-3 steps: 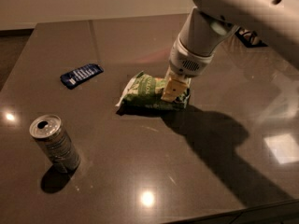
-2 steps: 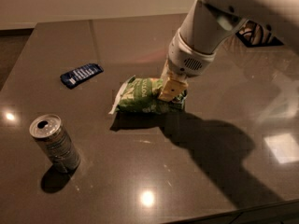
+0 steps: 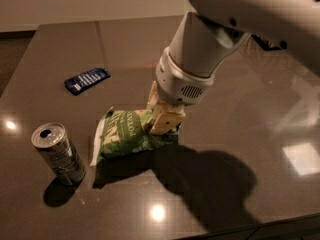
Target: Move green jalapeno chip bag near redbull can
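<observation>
The green jalapeno chip bag is a crinkled light-green bag with white lettering, tilted and lifted a little over the dark table, left of centre. My gripper is shut on the bag's right end, with the white arm rising to the upper right. The redbull can stands upright at the lower left, a short gap left of the bag's white end seam.
A flat dark-blue packet lies at the back left of the table. The arm casts a big shadow on the table at the lower right. The table's front edge runs along the bottom right.
My gripper has carried the chip bag forward and to the left, much closer to the can. The can and the blue packet have not moved.
</observation>
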